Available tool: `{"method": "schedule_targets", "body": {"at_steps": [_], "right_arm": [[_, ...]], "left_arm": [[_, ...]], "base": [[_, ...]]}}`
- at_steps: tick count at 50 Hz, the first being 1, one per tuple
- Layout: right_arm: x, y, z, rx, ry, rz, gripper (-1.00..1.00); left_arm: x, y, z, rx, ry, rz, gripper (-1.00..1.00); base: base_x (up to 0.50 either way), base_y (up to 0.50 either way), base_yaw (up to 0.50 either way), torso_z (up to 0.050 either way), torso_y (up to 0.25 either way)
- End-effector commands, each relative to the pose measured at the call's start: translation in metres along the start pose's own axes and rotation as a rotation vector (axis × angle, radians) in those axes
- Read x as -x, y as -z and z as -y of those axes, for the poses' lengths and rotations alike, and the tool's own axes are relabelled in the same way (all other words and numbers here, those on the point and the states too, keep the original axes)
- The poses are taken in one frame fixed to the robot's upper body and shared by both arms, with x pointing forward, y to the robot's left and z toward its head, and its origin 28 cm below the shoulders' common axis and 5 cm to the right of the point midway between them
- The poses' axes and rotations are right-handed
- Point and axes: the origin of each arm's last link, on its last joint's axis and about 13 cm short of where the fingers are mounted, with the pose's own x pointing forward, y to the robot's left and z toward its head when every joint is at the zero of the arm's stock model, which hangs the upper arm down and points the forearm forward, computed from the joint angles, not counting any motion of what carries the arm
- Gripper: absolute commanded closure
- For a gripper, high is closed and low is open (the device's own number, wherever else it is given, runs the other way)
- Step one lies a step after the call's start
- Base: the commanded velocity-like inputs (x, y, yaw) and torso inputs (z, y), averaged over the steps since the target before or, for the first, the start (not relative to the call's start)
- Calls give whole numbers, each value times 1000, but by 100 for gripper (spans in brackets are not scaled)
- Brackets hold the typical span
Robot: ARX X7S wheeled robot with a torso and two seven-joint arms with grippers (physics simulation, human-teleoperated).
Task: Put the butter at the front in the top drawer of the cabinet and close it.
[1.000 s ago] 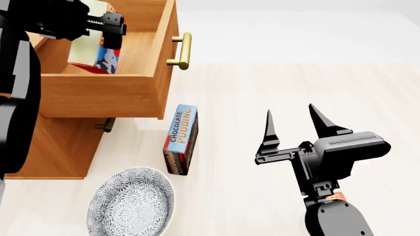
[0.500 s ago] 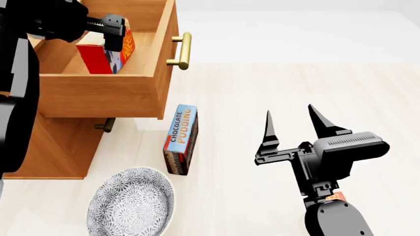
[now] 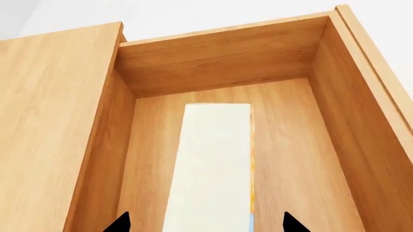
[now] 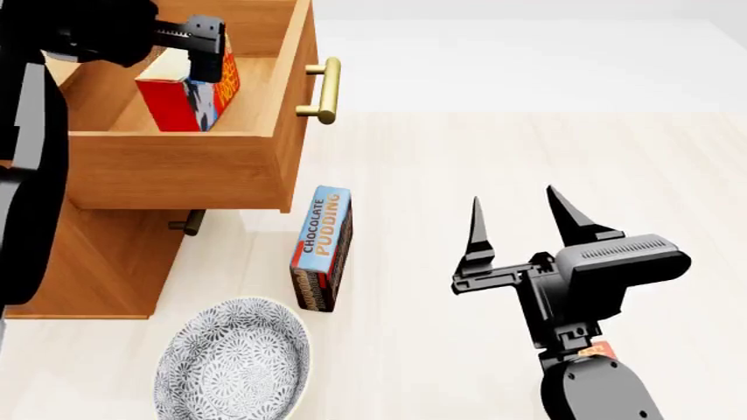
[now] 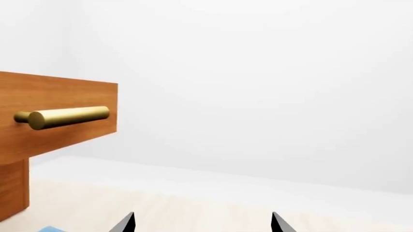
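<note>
Inside the pulled-out top drawer (image 4: 175, 166) of the cabinet (image 4: 94, 262), the butter (image 4: 187, 96) stands on edge, red side showing, in the head view. The left pincer (image 4: 205, 48) sits right over its top edge, black fingers against the carton; whether they squeeze it or have let go, I can't tell from here. The left wrist view looks straight down into the drawer (image 3: 335, 135) and gives what the head view lacks: a pale carton face (image 3: 210, 164) running along the drawer floor, clear of both side walls, with two dark fingertips (image 3: 119, 223) straddling it, spread clearly wider than the carton. No contact shows there.

The right pincer (image 4: 520, 223) hangs spread wide open over the pale wooden desk (image 4: 526, 157), holding nothing, well apart from the cabinet. Its wrist view catches the brass handle (image 5: 65, 117) side-on against a blank white room.

On the desk, a pudding box (image 4: 321, 249) stands just in front of the drawer, and a patterned bowl (image 4: 233, 363) lies near it.
</note>
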Motion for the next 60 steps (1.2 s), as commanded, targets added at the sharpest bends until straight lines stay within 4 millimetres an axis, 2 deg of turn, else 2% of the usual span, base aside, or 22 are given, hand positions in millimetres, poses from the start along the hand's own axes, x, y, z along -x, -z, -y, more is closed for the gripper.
{"method": "schedule_targets", "body": {"at_steps": [1, 31, 56, 60], "right_arm": [[1, -2, 0, 3, -3, 3, -100], [0, -3, -1, 5, -6, 8, -100], [3, -7, 0, 9, -10, 16, -100], [2, -7, -1, 10, -12, 17, -100]], "left_arm": [[0, -5, 0, -16, -7, 63, -100], [1, -14, 0, -6, -6, 163, -100], [2, -17, 2, -23, 36, 187, -100], [2, -19, 2, -48, 49, 211, -100]], "base": [[0, 0, 0, 0, 0], [0, 0, 0, 0, 0], [0, 0, 0, 0, 249], [0, 0, 0, 0, 53]]}}
